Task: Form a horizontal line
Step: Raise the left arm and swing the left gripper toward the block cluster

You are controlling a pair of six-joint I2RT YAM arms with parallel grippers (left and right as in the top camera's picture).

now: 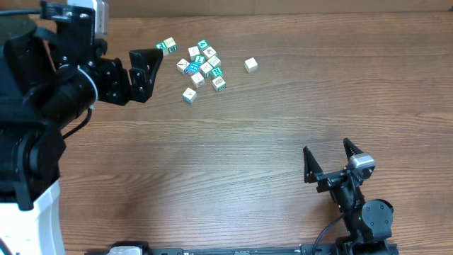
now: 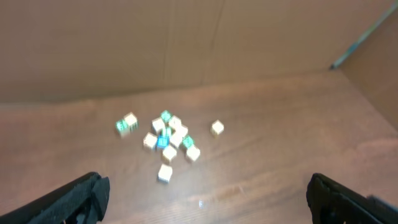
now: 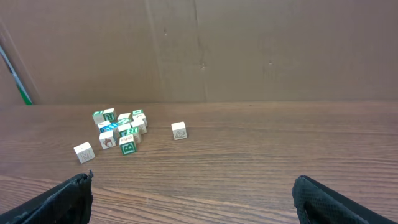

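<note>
Several small cream-and-teal picture cubes lie in an irregular bunch (image 1: pixel 202 62) at the far middle of the table. No horizontal line of cubes is in view. One cube (image 1: pixel 250 65) sits alone to the right of the bunch, and another (image 1: pixel 189 95) lies just in front of it. My left gripper (image 1: pixel 152 74) hovers open just left of the bunch with nothing between its fingers. In the left wrist view the bunch (image 2: pixel 168 137) lies ahead of the open left gripper (image 2: pixel 205 193). My right gripper (image 1: pixel 326 149) stands open and empty near the front right, far from the bunch (image 3: pixel 121 130).
A brown cardboard wall (image 3: pixel 199 50) rises behind the table's far edge. Bare wooden tabletop (image 1: pixel 212 163) stretches between the cubes and the right arm. The left arm's bulky black wrist and forearm fill the left side.
</note>
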